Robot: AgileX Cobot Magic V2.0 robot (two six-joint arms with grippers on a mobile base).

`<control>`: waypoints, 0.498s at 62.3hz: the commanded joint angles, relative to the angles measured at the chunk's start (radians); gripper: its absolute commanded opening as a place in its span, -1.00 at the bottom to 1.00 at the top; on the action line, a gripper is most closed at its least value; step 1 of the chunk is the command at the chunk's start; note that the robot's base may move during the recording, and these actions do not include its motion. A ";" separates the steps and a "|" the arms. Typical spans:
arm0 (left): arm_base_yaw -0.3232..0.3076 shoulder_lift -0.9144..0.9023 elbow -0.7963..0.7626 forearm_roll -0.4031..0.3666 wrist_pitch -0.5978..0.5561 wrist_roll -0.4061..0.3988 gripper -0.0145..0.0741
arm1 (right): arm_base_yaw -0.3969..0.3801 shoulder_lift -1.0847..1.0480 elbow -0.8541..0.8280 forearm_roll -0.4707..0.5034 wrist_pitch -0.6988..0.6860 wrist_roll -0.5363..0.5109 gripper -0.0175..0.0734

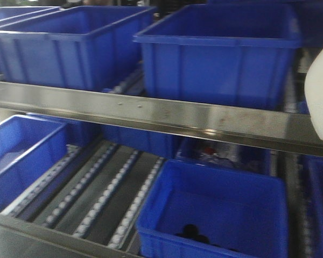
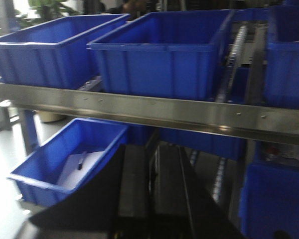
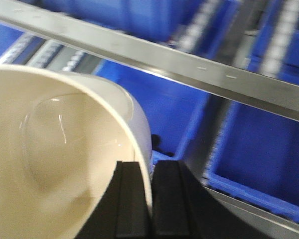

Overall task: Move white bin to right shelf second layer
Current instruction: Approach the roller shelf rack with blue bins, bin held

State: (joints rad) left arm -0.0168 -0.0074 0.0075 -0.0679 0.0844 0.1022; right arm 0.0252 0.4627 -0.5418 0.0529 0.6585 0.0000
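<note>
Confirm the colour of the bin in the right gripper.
The bin clamped by the right gripper is plain glossy cream-white, clearest in the right wrist view.

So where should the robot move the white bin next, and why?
Probably swing it a little to the right before pushing in. The right pincer is shut on the rim of the bin, and the bin hangs on the near side of the steel rail. The spots straight ahead hold blue crates, so there looks to be no room there.
</note>
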 commanded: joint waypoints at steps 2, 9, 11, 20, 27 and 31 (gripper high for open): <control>-0.004 -0.013 0.037 -0.006 -0.084 -0.003 -0.48 | -0.003 0.004 -0.032 0.004 -0.093 0.000 -0.56; -0.004 -0.013 0.037 -0.006 -0.084 -0.003 -0.48 | -0.003 0.004 -0.032 0.004 -0.093 0.000 -0.56; -0.004 -0.013 0.037 -0.006 -0.084 -0.003 -0.48 | -0.003 0.004 -0.032 0.004 -0.093 0.000 -0.56; -0.004 -0.013 0.037 -0.006 -0.084 -0.003 -0.48 | -0.003 0.004 -0.032 0.004 -0.093 0.000 -0.56; -0.004 -0.013 0.037 -0.006 -0.084 -0.003 -0.48 | -0.003 0.004 -0.032 0.004 -0.093 0.000 -0.56; -0.004 -0.013 0.037 -0.006 -0.084 -0.003 -0.48 | -0.003 0.004 -0.032 0.004 -0.093 0.000 -0.56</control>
State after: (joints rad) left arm -0.0168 -0.0074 0.0075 -0.0679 0.0844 0.1022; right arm 0.0252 0.4627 -0.5418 0.0510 0.6585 0.0000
